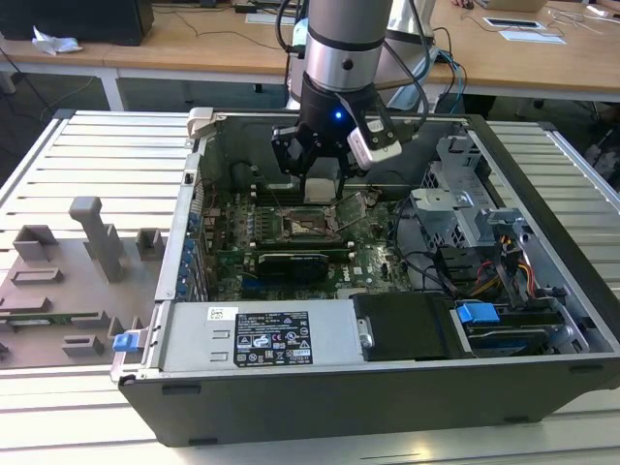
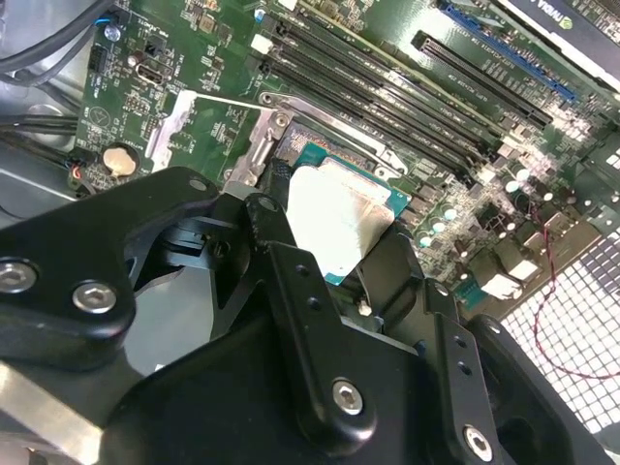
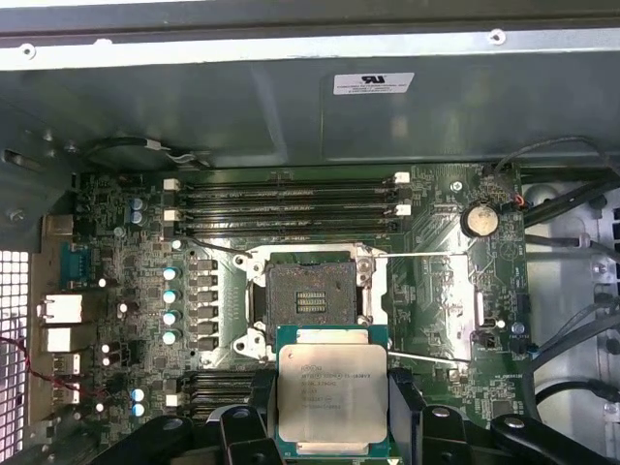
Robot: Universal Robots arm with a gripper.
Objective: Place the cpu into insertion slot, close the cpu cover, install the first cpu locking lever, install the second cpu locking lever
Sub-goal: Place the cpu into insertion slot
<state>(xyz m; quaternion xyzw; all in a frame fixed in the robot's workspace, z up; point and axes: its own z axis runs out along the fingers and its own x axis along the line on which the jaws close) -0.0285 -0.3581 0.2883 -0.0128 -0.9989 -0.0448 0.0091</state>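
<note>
Gripper and load come first: its two black fingers are clamped on opposite edges of the single cpu, metal lid up and held flat. In both wrist views the chip hangs over the motherboard just beside the one cpu socket. Its leading edge overlaps the socket's rim, and it is not seated. The socket is bare, its dark contact field exposed.

In the second wrist view the cpu shows between the fingers, and the black gripper body hides one corner of it. The cpu cover stands swung open at the socket's right edge in the first wrist view, with green board visible through its window. In the exterior view it reads as a small tilted silver plate, hard to make out.

Beyond the socket lie four long memory slots in a row. More slots on the near side are partly hidden by the gripper, so I cannot count them. One round coin battery sits near the board's corner.

In the exterior view the gripper reaches down into one open computer case, and the chip shows small between the fingers. The case lies on a slatted metal table, with grey fixture blocks at the exterior view's left.
</note>
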